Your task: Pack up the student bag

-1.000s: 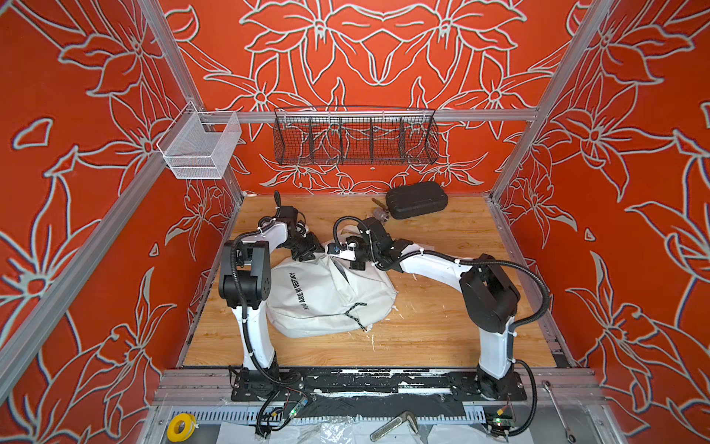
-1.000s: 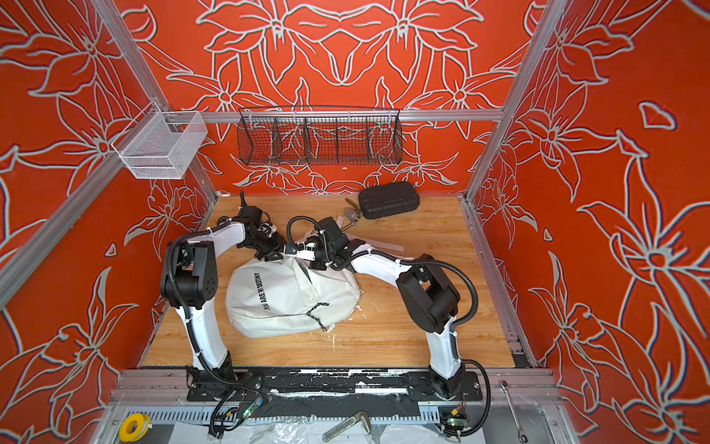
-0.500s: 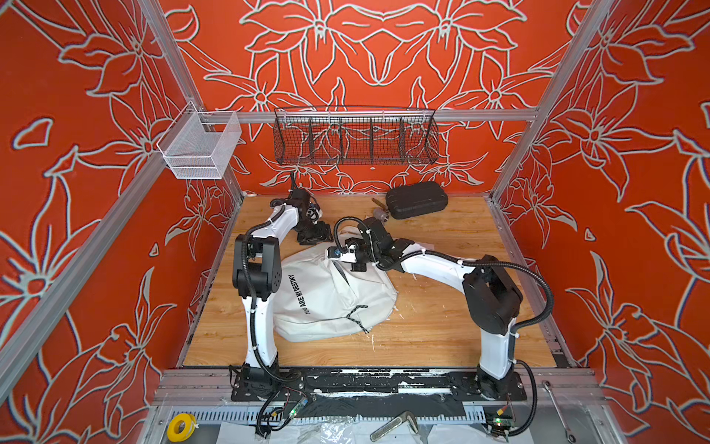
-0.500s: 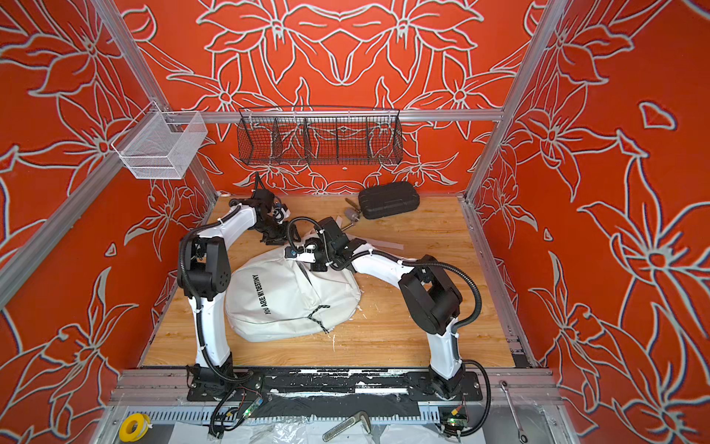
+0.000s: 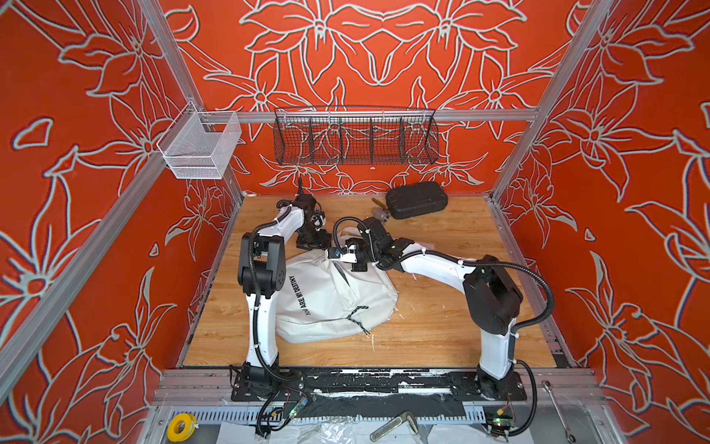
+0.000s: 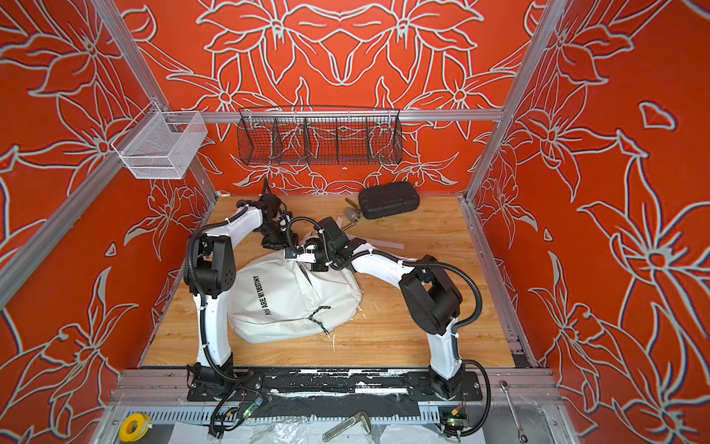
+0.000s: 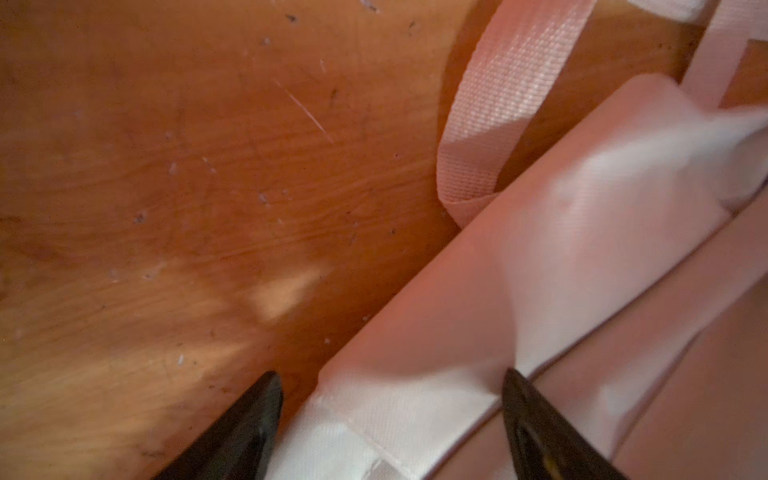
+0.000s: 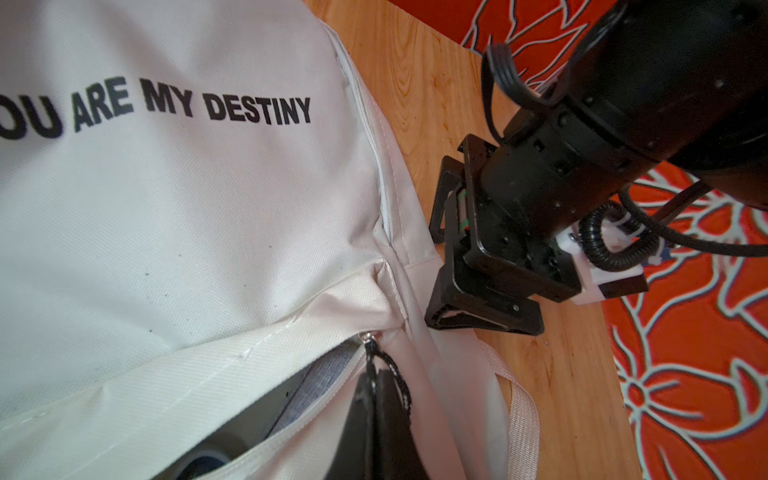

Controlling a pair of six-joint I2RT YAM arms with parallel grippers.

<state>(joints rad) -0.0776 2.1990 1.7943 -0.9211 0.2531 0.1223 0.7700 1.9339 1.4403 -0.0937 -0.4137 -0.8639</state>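
Observation:
The student bag [image 5: 334, 303] [image 6: 292, 296] lies flat on the wooden table, white with black "YOU ARE MY DESTINY" print [image 8: 187, 208]. Its top zipper is partly undone, and grey lining and a dark round item show in the gap. My right gripper [image 8: 376, 380] [image 5: 338, 253] [image 6: 295, 253] is shut on the black zipper cord [image 8: 395, 370] at the bag's top. My left gripper [image 7: 388, 380] [image 5: 313, 240] [image 6: 274, 240] is open at the bag's top edge. Its black fingers [image 7: 249, 415] straddle a white fabric strap piece [image 7: 415, 407] without pinching it.
A black hard case [image 5: 417, 200] and a small metal object [image 5: 380, 213] sit at the back of the table. A black wire basket [image 5: 355, 136] and a white mesh basket [image 5: 199, 146] hang on the rails. Loose white webbing [image 7: 498, 104] lies beside the bag.
My left arm shifted slightly at the bag's top edge, its jaws spreading wider. The right gripper stayed shut at the zipper.

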